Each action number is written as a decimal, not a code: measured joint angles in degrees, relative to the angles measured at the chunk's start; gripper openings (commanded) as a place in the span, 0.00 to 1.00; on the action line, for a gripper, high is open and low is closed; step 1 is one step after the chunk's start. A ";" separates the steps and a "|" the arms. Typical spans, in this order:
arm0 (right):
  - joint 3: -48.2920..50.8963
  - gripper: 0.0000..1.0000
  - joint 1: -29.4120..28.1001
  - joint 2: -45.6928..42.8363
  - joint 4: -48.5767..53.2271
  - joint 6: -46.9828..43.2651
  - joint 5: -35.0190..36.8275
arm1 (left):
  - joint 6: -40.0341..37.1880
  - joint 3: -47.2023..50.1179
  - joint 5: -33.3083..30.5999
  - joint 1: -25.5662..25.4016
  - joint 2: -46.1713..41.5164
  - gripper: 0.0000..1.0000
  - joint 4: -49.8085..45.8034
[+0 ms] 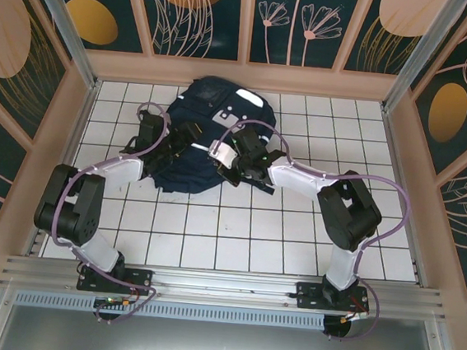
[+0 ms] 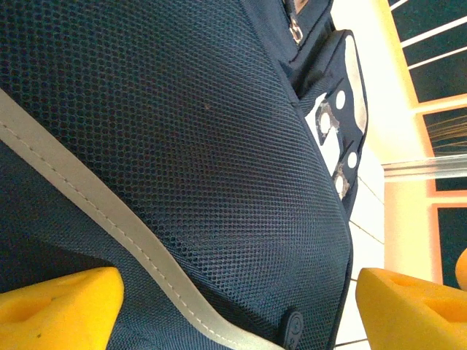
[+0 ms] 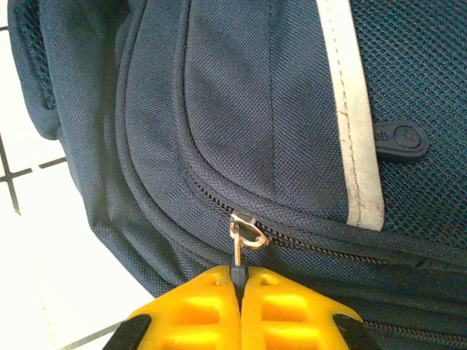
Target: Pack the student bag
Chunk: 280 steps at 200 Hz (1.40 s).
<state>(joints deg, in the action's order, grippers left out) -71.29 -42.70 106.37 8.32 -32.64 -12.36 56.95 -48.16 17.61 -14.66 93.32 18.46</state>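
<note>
the student bag (image 1: 215,107) lies upper centre on the tiled table (image 1: 294,230), the right gripper (image 3: 239,281) clamped together on its zipper pull (image 3: 238,251), likely to draw it along, while the left gripper (image 2: 237,306) hangs with jaws apart over the mesh panel (image 2: 204,146), probably ready to steady it.

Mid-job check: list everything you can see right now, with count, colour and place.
student bag: one, dark navy with white-grey stripes, far middle of the table
zipper pull: one, metal ring with a dark tab, on the bag's zip
table: one, white tiles with dark lines, under the bag and arms
wall panels: several, dark teal with orange and pink plant designs, around the table
left tool: one, yellow fingers, open, spread over the bag's mesh panel
right tool: one, yellow fingers, shut on the zipper pull's tab
</note>
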 measured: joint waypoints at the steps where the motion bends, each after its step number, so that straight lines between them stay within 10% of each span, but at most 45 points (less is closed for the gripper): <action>1: 0.00 0.00 0.02 0.00 0.02 0.00 0.13 | -0.02 0.02 0.00 -0.04 0.15 0.84 0.17; 162: -9.27 0.00 8.96 8.59 5.09 -7.02 9.25 | -6.40 1.25 0.98 -0.20 3.78 0.84 -0.92; 186: -9.25 0.38 8.98 8.57 4.94 -5.40 9.11 | -6.97 1.25 0.42 -0.15 2.14 0.86 -2.84; 196: -8.81 0.68 9.44 8.31 4.28 -4.22 8.90 | -7.69 1.25 -0.42 0.07 0.85 0.93 -5.16; 211: -6.19 0.83 11.32 5.88 3.10 -0.61 7.39 | -9.53 0.85 -2.38 0.46 -1.27 0.99 -9.07; 280: 20.46 0.97 18.51 -20.02 -11.28 16.17 10.45 | -21.38 -0.90 -27.34 1.11 -15.41 0.99 -18.82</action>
<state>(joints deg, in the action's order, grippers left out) -50.83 -24.18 86.35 -2.96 -16.47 -1.91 35.57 -49.06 -9.74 -13.54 77.91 -0.36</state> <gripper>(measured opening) 0.961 0.988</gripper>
